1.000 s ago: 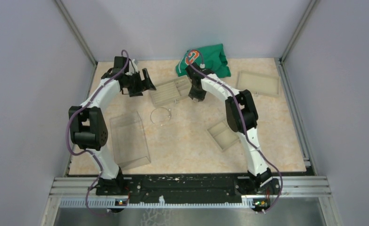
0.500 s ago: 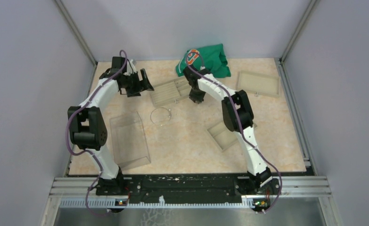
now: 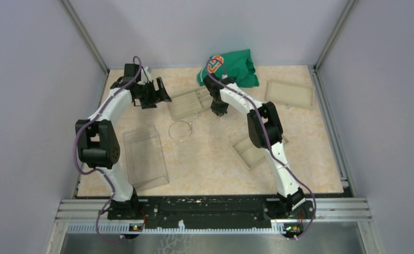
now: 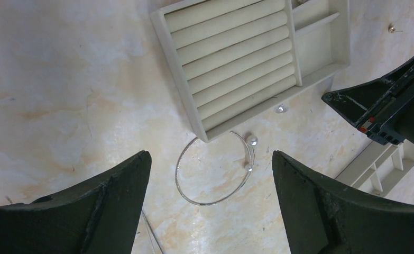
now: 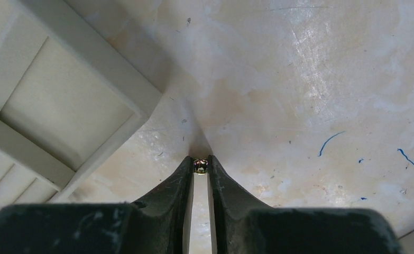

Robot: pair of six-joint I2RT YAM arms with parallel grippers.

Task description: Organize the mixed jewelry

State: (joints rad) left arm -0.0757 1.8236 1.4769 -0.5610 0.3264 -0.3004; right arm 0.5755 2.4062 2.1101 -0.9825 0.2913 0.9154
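Observation:
The thin silvery wire hoop (image 3: pixel 181 129) lies on the table at the near corner of the beige ring tray (image 3: pixel 189 103). In the left wrist view the hoop (image 4: pixel 205 203) has two pearl ends and a tiny silvery piece (image 4: pixel 281 109) lies beside the tray (image 4: pixel 231 58). A small stud (image 4: pixel 392 27) lies farther off. My left gripper (image 3: pixel 159 92) is open and empty (image 4: pixel 211 159), held up by the ring tray's left end. My right gripper (image 3: pixel 220 112) is shut on a tiny shiny bead-like piece (image 5: pixel 200 165) at its fingertips, low over the table beside the tray's corner (image 5: pixel 62 100).
A clear plastic box (image 3: pixel 144 156) lies at the near left. A small beige tray (image 3: pixel 252 153) sits under the right arm, and a flat beige tray (image 3: pixel 290 93) at the far right. A green cloth (image 3: pixel 231 66) lies at the back wall.
My right gripper has shifted slightly left and away from me, beside the ring tray. My left gripper has edged slightly left. The hoop has not moved.

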